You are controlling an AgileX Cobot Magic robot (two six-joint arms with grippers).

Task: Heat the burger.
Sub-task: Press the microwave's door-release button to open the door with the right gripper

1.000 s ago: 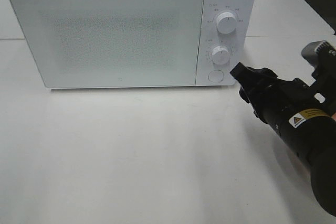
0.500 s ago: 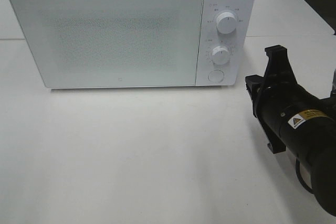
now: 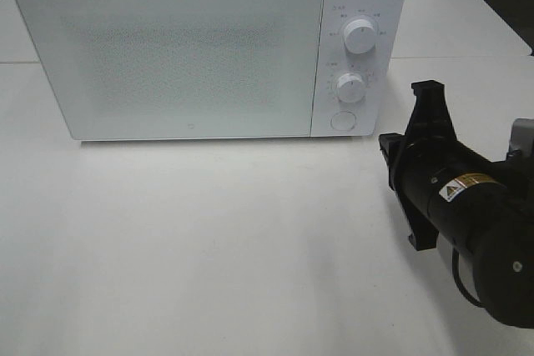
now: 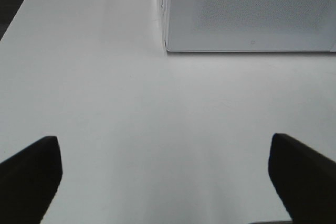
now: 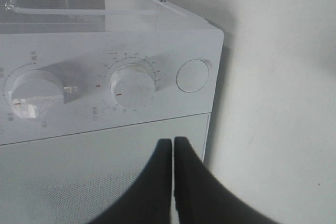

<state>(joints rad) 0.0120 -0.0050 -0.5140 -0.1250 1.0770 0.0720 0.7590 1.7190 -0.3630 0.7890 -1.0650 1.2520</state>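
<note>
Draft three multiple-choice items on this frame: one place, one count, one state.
1. In the exterior high view, the round button sits at the microwave's:
A) lower right
B) upper left
C) top centre
2. Its knobs number:
A) one
B) two
C) four
3. The right gripper is:
A) wide open
B) shut on a knob
C) shut, empty

Answers:
1 A, it is lowest on the right-hand panel.
2 B, one sits above the other.
3 C, its fingers press together with nothing between them.
</note>
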